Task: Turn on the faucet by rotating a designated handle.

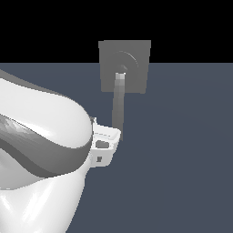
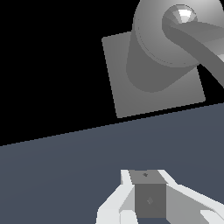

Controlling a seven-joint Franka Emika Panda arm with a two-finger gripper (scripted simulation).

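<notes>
One risk dominates: your gripper sits beside the handle tip, jaw width impossible to tell. The bar hangs from the faucet above it; push off-line and you'll slide past its end.

I see the faucet standing at the far edge of the floor, the handle reaching toward me from its centre, my gripper just beside the handle's near end.
</notes>
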